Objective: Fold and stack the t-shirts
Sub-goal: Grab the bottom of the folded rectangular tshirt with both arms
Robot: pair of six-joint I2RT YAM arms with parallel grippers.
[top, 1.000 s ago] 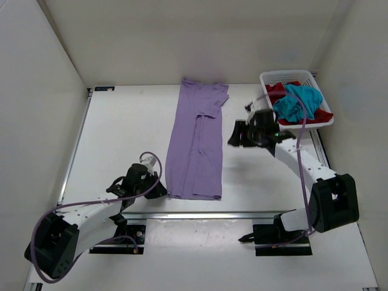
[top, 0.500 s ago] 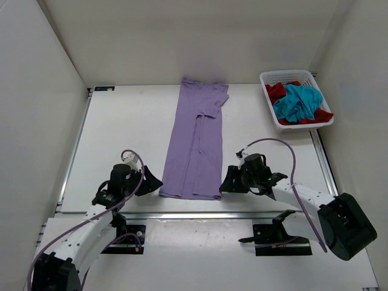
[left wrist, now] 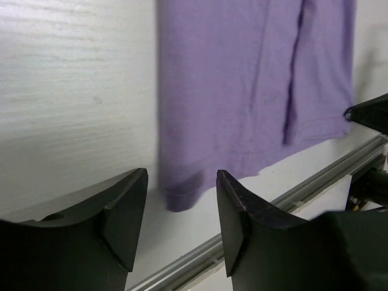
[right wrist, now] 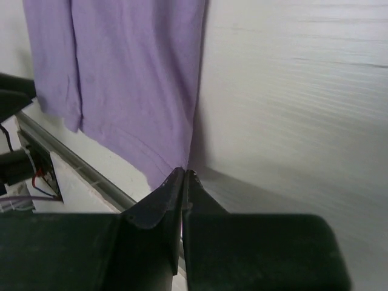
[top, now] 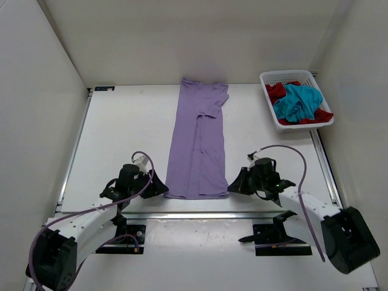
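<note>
On the tabletop (top: 127,133), the lavender purple cloth t-shirt (top: 197,145) lies folded lengthwise. The right end effector (right wrist: 183,176) pinches its near corner, and the left end effector (left wrist: 182,179) stands spread at the other. The deep red t-shirt (top: 276,91) and teal blue t-shirt (top: 297,102) lie crumpled in the white lattice plastic basket (top: 290,76).

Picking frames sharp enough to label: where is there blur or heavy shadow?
Top external view: sharp and evenly lit, with only soft shadows by the arms; the lavender t-shirt is crisp. Left wrist view: the table is streaked with blur, and the left gripper is dark and soft-edged. Right wrist view: the table is streaked too, the right gripper is nearly black, and the shirt is fairly clear.
</note>
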